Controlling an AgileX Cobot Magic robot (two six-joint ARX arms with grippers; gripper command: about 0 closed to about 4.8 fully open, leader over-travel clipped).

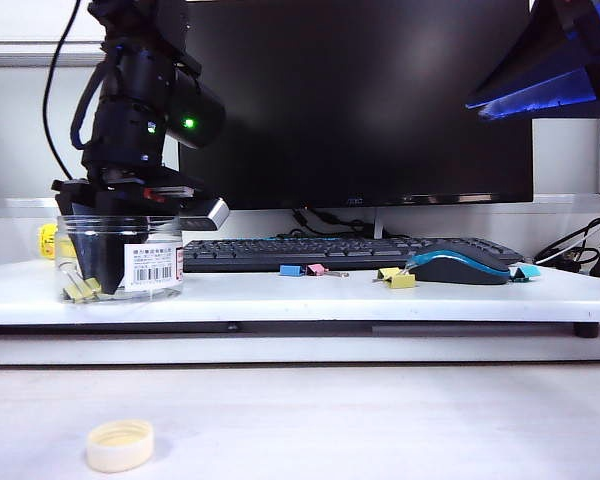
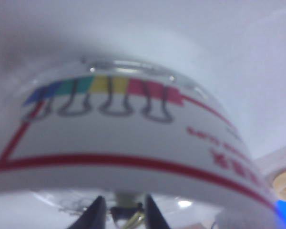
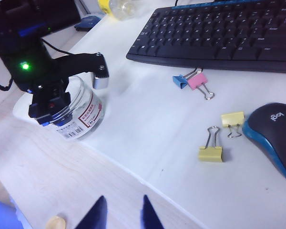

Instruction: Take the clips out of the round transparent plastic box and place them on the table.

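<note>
Clear glossy plastic box

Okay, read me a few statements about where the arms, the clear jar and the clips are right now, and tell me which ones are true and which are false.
1. The left gripper reaches down inside the round transparent plastic box. True.
2. The box is empty. False: yellow clips lie at its bottom.
3. The right gripper holds a pink clip. False: it hangs open with nothing in it, above the table's front edge.
4. A blue clip and a pink clip lie touching in front of the keyboard. True.
5. The cream lid sits on the box. False: it lies on the lower surface, in front of the table.
</note>
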